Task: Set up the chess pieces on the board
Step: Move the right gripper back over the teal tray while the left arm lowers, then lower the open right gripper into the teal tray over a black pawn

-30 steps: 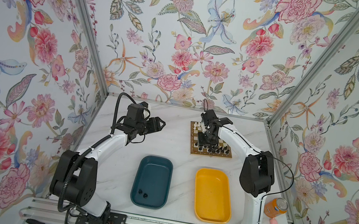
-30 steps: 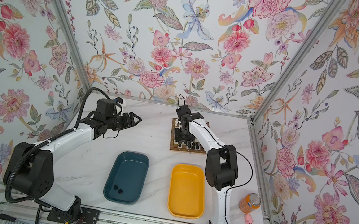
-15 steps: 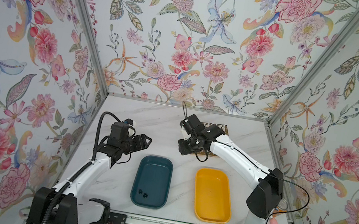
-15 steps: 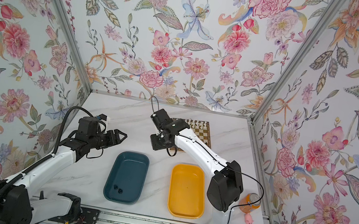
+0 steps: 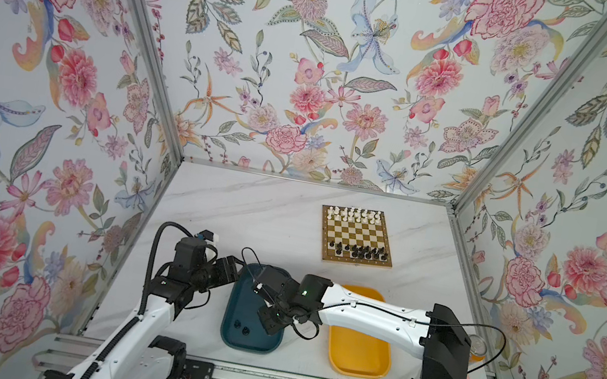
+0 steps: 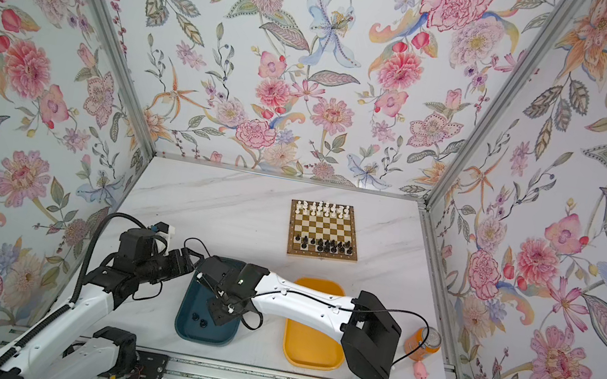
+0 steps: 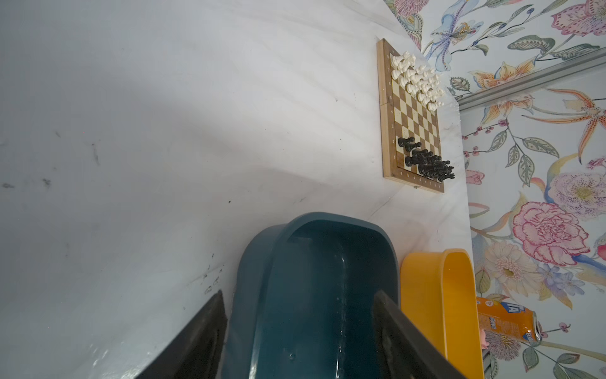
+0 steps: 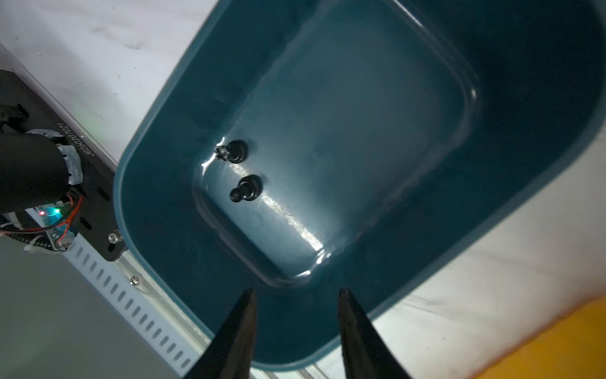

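Note:
The board (image 5: 357,236) lies at the back right, with white chess pieces (image 5: 356,214) on its far rows and black ones (image 5: 360,251) on its near rows. Two more black pieces (image 8: 234,152) (image 8: 244,188) lie in the near left end of a teal tray (image 5: 248,347). My right gripper (image 8: 295,290) hovers open and empty over that tray, short of the two pieces. My left gripper (image 7: 296,295) is open and empty at the tray's far left corner. Both top views show the two grippers close together over the tray.
A yellow tray (image 5: 356,356) sits right of the teal one, partly under my right arm. An orange can (image 6: 424,342) and a small pink toy (image 6: 420,373) stand at the near right edge. Floral walls close in the table on three sides.
My right arm swung from the board down to the teal tray, leaving the board uncovered. My left arm drew back toward the front, to the tray's far left corner.

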Tool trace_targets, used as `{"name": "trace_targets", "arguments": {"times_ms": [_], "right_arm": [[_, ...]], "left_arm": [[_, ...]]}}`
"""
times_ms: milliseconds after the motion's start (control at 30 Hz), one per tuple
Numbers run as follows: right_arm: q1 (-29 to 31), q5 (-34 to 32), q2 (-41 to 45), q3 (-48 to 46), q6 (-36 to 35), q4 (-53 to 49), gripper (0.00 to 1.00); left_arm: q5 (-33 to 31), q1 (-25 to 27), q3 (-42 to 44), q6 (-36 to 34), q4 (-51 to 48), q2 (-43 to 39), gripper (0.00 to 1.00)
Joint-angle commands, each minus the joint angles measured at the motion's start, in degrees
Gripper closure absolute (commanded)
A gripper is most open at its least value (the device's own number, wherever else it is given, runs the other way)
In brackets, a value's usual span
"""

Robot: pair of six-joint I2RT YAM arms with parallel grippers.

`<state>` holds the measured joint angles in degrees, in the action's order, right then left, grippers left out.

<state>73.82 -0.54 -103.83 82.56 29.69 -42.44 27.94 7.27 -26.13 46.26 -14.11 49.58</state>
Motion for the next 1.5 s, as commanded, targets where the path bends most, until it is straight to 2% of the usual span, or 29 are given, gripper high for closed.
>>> {"name": "trace_targets", "arguments": {"times_ms": [0,500,1467], "right_arm": [[2.39,-2.64,-0.58,-0.59,3.16,4.84,0.57],[3.55,1.12,-8.34,3.79,-0.06,7.42,0.67],[1.53,4.16,-14.72,7.8,-0.69,7.1,0.71]], "left_arm": [[0.91,-1.35,0.99,-0.12,-0.85,-1.15,0.27],[3.43,-5.13,-0.16,-1.93,-2.62,-1.14,0.28],[5.71,-8.81,-2.3,-4.86,-4.17,1.13,0.29]]}}
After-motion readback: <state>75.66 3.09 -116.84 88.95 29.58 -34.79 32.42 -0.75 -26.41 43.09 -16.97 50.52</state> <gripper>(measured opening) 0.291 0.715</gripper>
